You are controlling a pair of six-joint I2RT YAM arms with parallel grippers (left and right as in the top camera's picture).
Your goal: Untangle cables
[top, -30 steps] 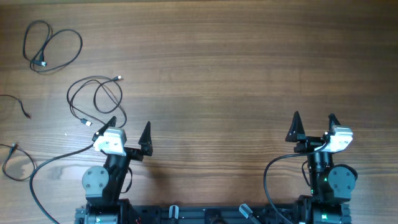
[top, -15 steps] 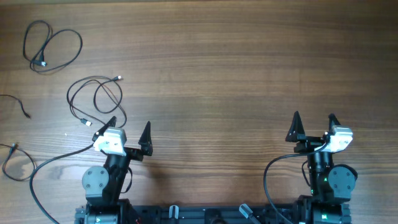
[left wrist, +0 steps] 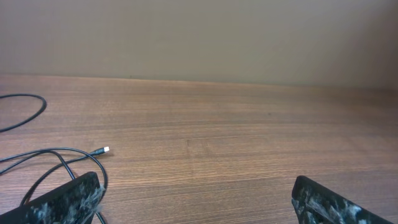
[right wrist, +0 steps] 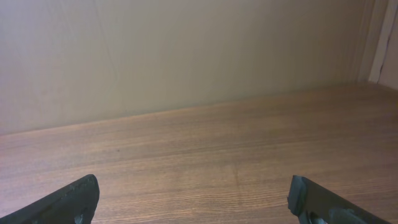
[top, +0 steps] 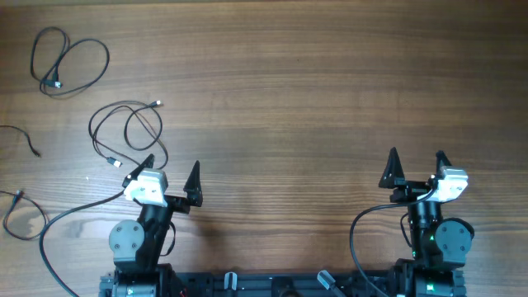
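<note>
Several thin black cables lie apart on the left of the wooden table. One looped cable (top: 68,64) lies at the far left corner. A second looped cable (top: 126,132) with a white plug lies just beyond my left gripper (top: 170,171); it also shows in the left wrist view (left wrist: 59,155). A short cable end (top: 29,142) and another loop (top: 18,214) lie at the left edge. My left gripper (left wrist: 196,196) is open and empty. My right gripper (top: 416,162) is open and empty at the near right, and in its wrist view (right wrist: 193,198) only bare table shows.
A thicker black arm cable (top: 62,221) curves over the table at the near left, and another (top: 356,231) loops beside the right arm base. A pale wall (right wrist: 186,56) stands behind the table's far edge.
</note>
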